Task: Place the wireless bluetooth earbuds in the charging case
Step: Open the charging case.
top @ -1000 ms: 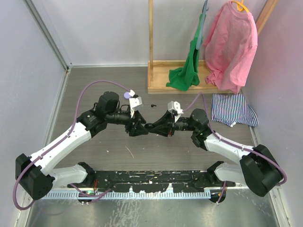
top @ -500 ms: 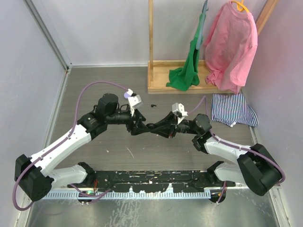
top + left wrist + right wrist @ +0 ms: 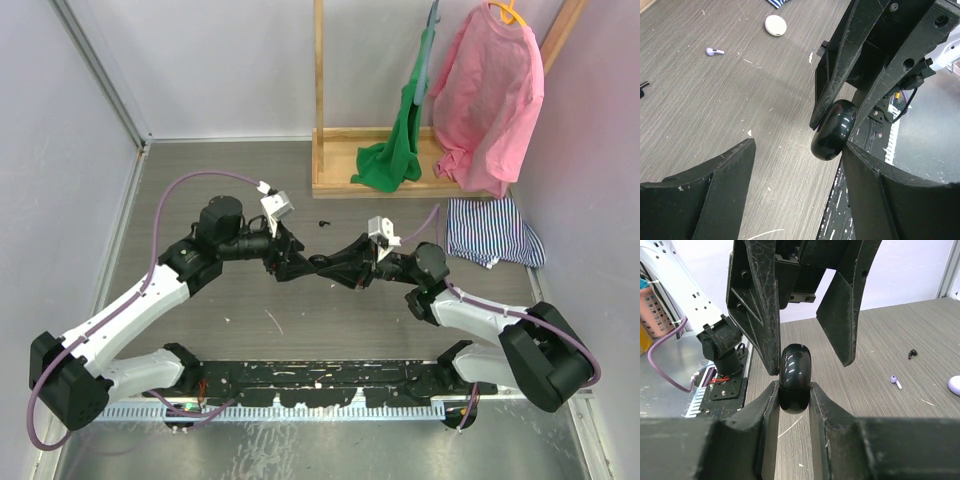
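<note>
Right claw (image 3: 792, 386) is clamped on the black case (image 3: 795, 375), holding it on edge above the worktop (image 3: 875, 390), mid-scene between the 2 arms. Left claw (image 3: 799, 148) has its fingers apart, straddling the case; I can't tell whether 1 of them touches it. The case looks closed to me, so I judge it must be opened before any earbud goes in.

The earbuds lie loose on the worktop to the far side of the claws, apart from both: 1 lilac earbud (image 3: 714, 51) and 1 black earbud (image 3: 912, 353). I expect them to be light, hard and slick, apt to skitter or flip under a finger, so I'd pinch gently across the bulb and leave the stem free. The glossy case looks slippery too; I'd take its lid at the rim.
</note>
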Tool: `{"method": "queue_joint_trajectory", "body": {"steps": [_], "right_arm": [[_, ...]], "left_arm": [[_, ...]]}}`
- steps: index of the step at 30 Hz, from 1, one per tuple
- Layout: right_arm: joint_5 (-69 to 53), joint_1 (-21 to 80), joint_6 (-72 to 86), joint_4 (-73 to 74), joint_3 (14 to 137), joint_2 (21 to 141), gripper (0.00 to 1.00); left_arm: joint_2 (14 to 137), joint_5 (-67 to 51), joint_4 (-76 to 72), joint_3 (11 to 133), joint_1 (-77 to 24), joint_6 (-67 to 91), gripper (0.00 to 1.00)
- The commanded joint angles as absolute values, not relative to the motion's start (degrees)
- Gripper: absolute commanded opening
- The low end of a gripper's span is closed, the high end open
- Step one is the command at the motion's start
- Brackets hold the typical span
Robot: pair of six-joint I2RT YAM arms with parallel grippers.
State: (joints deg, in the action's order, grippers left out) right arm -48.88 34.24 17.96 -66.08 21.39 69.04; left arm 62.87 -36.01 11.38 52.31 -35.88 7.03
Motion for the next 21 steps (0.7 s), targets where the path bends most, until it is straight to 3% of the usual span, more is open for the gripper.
{"method": "queue_joint_trajectory", "body": {"steps": [1, 21], "right_arm": [[-52.3, 35.6, 17.5, -69.9, 20.6, 69.3, 0.01], [-48.7, 35.7, 14.9, -69.6, 20.0, 70.3, 0.01]], "left_arm": [[61.9, -33.2, 5.0, 53.7, -34.4, 9.4, 0.71], [63.0, -30.5, 6.5, 55.2, -34.3, 11.7, 0.77]]}}
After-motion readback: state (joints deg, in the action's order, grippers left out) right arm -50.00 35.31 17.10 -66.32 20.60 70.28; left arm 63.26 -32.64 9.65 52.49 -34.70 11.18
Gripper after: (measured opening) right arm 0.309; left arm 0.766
